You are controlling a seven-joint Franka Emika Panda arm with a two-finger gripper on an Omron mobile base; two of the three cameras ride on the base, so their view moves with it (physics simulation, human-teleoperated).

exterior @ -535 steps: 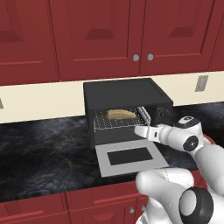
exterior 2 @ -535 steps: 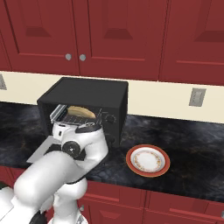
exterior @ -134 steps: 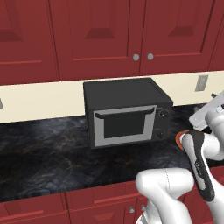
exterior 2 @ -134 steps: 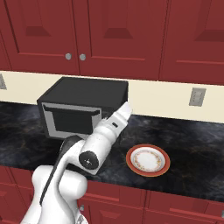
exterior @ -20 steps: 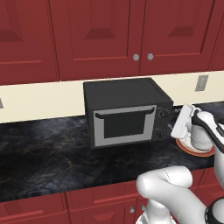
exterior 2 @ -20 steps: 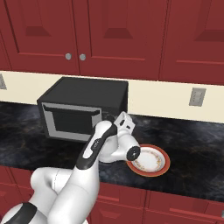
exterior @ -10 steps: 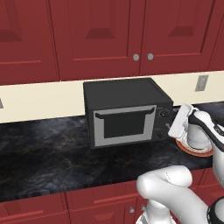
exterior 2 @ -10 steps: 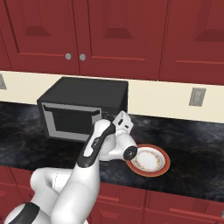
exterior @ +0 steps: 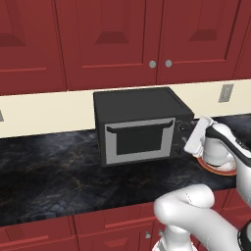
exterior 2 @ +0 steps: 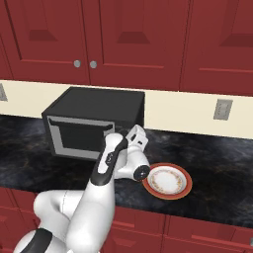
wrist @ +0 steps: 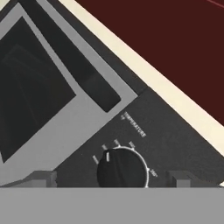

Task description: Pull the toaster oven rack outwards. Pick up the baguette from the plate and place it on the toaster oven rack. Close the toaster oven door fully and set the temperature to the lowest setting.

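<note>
Oven [exterior: 137,127] with door [exterior: 139,141] shut; fingers [wrist: 43,178] spread wide, empty, flanking the temperature knob [wrist: 122,167].

The dark marbled counter [exterior: 54,166] carries the toaster oven [exterior: 139,125] and, just beside it, the plate [exterior 2: 170,180].

Glossy white rounded arm [exterior 2: 74,207]; dark joint bands; black end caps
</note>
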